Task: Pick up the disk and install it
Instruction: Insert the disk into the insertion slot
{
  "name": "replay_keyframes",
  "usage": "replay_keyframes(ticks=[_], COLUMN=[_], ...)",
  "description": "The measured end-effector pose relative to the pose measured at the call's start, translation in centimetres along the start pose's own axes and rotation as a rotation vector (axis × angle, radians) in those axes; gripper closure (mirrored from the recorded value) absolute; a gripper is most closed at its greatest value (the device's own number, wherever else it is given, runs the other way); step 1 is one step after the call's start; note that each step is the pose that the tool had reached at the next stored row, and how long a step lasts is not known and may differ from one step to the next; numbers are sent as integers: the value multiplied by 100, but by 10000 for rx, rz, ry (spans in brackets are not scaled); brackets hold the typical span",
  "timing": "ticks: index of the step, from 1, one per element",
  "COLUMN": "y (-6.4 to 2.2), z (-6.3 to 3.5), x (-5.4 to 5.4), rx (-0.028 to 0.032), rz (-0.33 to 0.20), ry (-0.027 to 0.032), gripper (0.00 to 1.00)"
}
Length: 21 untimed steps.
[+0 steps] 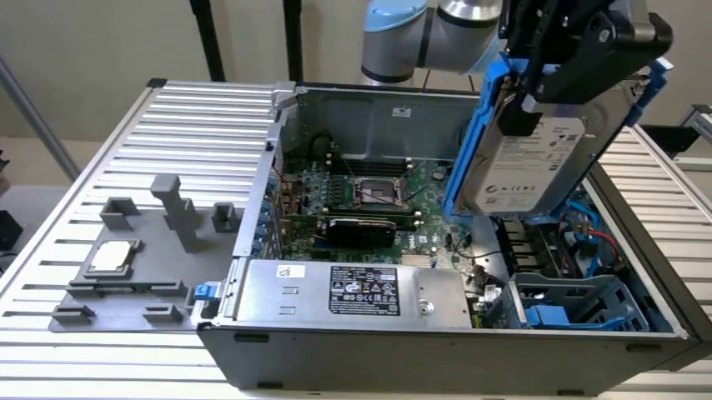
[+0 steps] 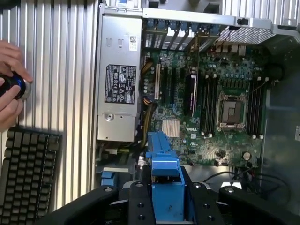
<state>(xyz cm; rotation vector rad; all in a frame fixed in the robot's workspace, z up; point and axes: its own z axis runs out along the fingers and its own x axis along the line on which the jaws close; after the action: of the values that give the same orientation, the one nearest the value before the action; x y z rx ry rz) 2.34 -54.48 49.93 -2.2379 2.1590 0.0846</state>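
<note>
The disk (image 1: 532, 167), a silver-grey drive with a white label in a bright blue carrier, hangs nearly upright above the right half of the open computer case (image 1: 445, 354). My black gripper (image 1: 562, 79) is shut on its upper end. In the wrist view the carrier's blue edge (image 2: 164, 164) sticks out between the black fingers (image 2: 93, 206), over the motherboard (image 2: 211, 93). The disk touches nothing in the case. Below it, in the case's front right corner, sits the blue drive cage (image 1: 579, 304).
A power supply (image 1: 356, 287) lies along the case's front wall. On the ribbed table at the exterior view's left, a grey fixture (image 1: 167, 312) carries a small silver CPU chip (image 1: 115, 254). A person's hands (image 2: 9, 84) hold a dark round object beside a keyboard (image 2: 28, 173).
</note>
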Motion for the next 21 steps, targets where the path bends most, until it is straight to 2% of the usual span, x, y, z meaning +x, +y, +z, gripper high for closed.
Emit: replay_keyframes(ticks=[11, 21], y=[-282, -729], z=[39, 178], x=[350, 473], rx=[-16, -57], rz=[1, 3], ry=[1, -2], gripper=[100, 100])
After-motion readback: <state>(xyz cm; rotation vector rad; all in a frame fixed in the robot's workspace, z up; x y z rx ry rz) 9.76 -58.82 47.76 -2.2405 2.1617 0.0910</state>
